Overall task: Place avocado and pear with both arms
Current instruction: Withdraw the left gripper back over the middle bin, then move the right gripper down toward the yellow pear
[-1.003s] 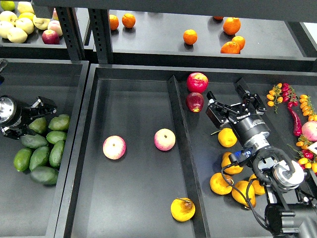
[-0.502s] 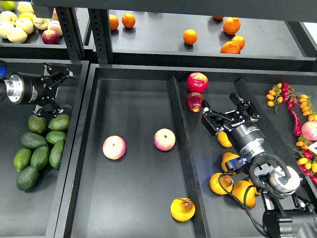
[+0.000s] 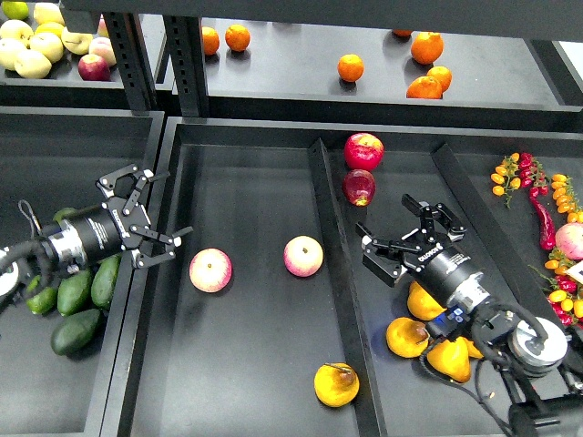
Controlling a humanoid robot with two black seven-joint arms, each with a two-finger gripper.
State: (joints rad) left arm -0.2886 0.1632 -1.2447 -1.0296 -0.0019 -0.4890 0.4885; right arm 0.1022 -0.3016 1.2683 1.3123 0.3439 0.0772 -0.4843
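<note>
Black trays fill the view beneath a fruit shelf. Nearest, the pear (image 3: 336, 384) lies at the centre tray's (image 3: 246, 364) front edge, beside the divider. Left, the avocado (image 3: 76, 331) rests at the front of the green pile. Above it, the left gripper (image 3: 149, 217) hangs spread and empty over the tray wall. Right, the right gripper (image 3: 407, 240) gapes empty above yellow fruit (image 3: 407, 337). Two apples (image 3: 210, 270) sit mid-tray.
</note>
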